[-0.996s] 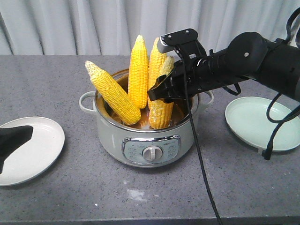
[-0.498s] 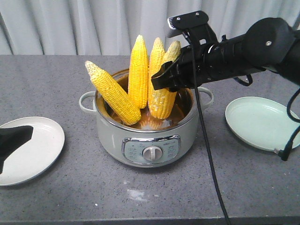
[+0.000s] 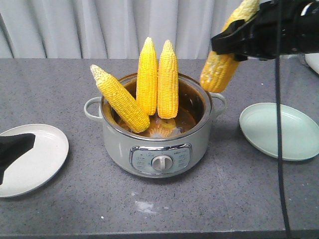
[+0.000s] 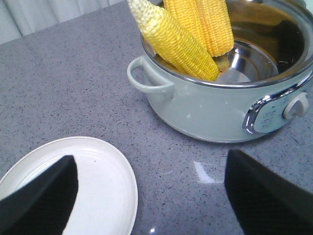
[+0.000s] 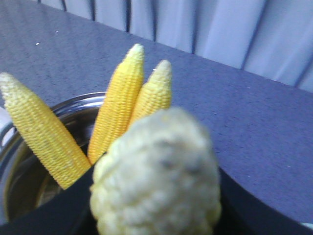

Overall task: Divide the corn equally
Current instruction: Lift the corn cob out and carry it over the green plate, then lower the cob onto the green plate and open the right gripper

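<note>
Three corn cobs stand in the pale green electric pot (image 3: pixel 118 144): one leans left (image 3: pixel 119 98) and two stand upright (image 3: pixel 147 74) (image 3: pixel 168 79). My right gripper (image 3: pixel 238 42) is shut on a fourth corn cob (image 3: pixel 219 69), which hangs in the air above the pot's right handle, clear of the rim. In the right wrist view this cob's pale blurred tip (image 5: pixel 156 171) fills the space between the black fingers. My left gripper (image 4: pixel 151 196) is open and holds nothing. It hovers low over the white plate (image 4: pixel 73 181) at the table's left.
A pale green plate (image 3: pixel 279 130) lies on the grey table right of the pot. The white plate (image 3: pixel 42 154) lies left of it. A black cable (image 3: pixel 279 149) hangs down from my right arm in front of the green plate. Grey curtains close off the back.
My right gripper has risen and moved right, lifting its corn cob out of the pot. The three other cobs stay in the pot. My left gripper has not moved.
</note>
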{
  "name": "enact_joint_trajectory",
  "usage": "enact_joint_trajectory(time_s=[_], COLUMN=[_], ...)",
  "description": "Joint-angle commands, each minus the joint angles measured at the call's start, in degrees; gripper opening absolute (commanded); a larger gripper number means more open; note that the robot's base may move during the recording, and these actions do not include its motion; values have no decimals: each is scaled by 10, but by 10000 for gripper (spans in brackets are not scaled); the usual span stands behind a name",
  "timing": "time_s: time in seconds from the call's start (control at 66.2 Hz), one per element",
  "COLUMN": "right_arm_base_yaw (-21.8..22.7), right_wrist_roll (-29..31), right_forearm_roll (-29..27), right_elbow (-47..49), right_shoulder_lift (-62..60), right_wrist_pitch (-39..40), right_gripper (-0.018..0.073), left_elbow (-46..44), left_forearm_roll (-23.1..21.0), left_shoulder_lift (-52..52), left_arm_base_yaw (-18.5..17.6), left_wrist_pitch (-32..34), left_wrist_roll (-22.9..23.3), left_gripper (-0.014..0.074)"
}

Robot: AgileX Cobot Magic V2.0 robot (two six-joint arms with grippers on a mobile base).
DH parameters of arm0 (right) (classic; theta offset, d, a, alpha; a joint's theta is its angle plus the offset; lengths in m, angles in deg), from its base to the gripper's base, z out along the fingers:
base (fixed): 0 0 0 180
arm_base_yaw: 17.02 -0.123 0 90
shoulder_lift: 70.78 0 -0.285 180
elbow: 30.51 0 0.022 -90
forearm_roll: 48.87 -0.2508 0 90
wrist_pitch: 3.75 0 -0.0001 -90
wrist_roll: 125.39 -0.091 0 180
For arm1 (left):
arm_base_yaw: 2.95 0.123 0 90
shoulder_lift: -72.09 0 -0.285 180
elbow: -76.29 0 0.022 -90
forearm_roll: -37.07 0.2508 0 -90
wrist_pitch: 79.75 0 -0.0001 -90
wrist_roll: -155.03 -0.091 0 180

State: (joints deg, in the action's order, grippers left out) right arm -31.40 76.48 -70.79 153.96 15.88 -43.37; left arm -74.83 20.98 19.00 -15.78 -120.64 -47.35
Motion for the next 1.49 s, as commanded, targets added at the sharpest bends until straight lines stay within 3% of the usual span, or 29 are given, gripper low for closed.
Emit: enact_joint_trajectory(time_s=[0.0,0.211,0.438,0.876,1.48], right_arm_base_yaw=[39,131,209,215,215], right_wrist_roll=[-18,-44,-99,-123,-132], right_forearm_roll=[8,23,97,109,157], right_elbow=[19,21,76,204,218], right_shoulder_lift=[-41,-67,-38,137,287], right_wrist_pitch=[21,-38,-163,-340,-341], right_gripper=[229,249,250,250,250], left_elbow=[-18,-18,-18,-18,-18], left_forearm_roll=[-9,-9,-9,-9,-9], left_shoulder_lift=[1,1,1,1,1], left_arm_base_yaw=[-4,-4,-4,-4,-4], left_wrist_pitch=[33,33,33,33,33], left_wrist_roll=[2,2,2,2,2], left_gripper=[575,575,575,575,575])
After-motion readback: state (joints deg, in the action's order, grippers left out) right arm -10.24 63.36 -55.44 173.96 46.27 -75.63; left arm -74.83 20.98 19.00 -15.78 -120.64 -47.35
